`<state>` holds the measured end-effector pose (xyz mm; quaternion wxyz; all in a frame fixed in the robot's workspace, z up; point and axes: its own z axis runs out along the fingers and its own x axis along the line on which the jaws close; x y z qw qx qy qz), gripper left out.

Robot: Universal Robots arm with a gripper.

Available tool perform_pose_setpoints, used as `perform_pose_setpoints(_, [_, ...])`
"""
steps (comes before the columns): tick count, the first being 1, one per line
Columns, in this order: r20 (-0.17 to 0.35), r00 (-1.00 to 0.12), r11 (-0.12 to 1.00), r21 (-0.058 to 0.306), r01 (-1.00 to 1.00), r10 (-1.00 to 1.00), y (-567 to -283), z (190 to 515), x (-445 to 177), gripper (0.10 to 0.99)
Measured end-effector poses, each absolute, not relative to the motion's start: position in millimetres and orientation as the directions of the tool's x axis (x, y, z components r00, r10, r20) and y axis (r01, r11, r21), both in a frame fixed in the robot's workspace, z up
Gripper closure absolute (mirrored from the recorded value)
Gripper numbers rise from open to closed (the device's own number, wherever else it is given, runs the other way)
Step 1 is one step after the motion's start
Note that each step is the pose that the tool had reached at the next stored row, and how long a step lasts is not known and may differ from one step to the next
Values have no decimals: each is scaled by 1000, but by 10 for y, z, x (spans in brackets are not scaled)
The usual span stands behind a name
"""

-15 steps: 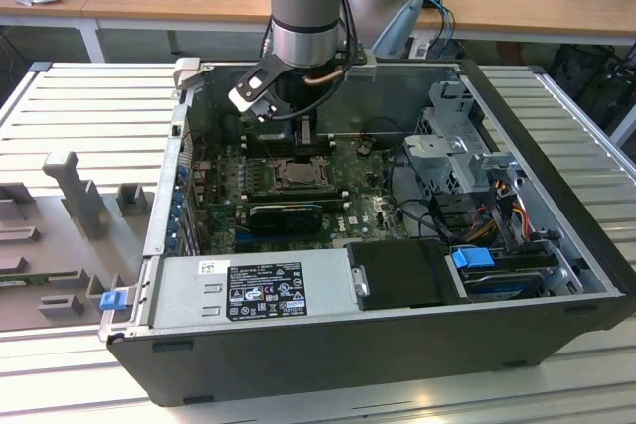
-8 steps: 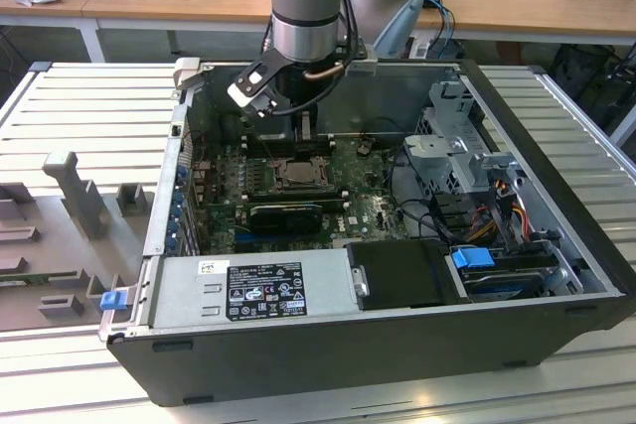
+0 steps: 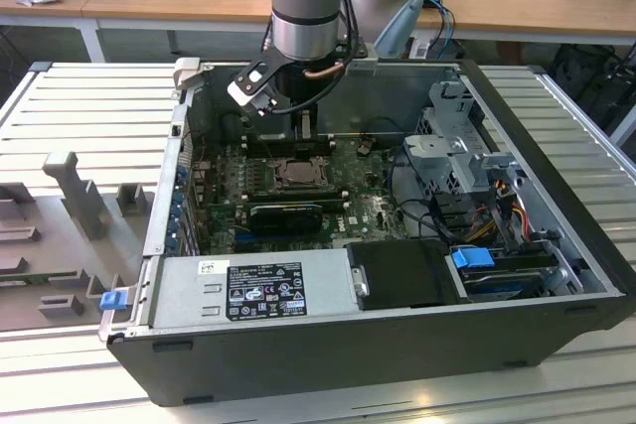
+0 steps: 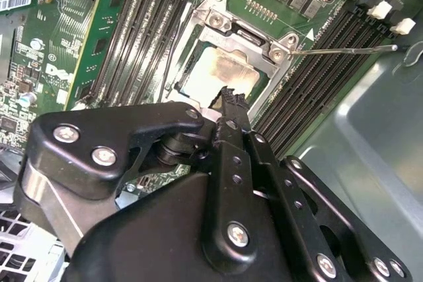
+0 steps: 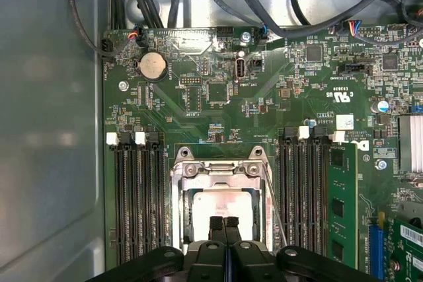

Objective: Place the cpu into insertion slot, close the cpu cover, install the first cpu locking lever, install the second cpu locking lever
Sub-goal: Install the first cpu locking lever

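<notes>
Two fingers (image 5: 216, 229) are held together, tips at the cpu (image 5: 221, 204), which is seated in the insertion slot (image 3: 296, 174) mid-frame in the exterior view, under the lowered cpu cover (image 5: 218, 171); presumably for pushing, not gripping.

The cpu (image 5: 221, 204) sits in the insertion slot (image 3: 281, 173), with the cpu cover (image 5: 198, 171) lying over its edges. Memory slots (image 5: 140, 196) flank the insertion slot on two sides. In the exterior view a memory module stands just in front of the insertion slot, a power supply (image 3: 248, 290) farther forward, and a drive cage (image 3: 452, 156) to the exterior view's right of it.
</notes>
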<state>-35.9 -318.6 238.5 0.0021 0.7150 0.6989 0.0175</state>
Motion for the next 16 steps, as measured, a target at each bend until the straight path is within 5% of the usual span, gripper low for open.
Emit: perform_pose_setpoints(16, [22, 23, -23, 28, 999, 999, -3186, 2472, -359, 980])
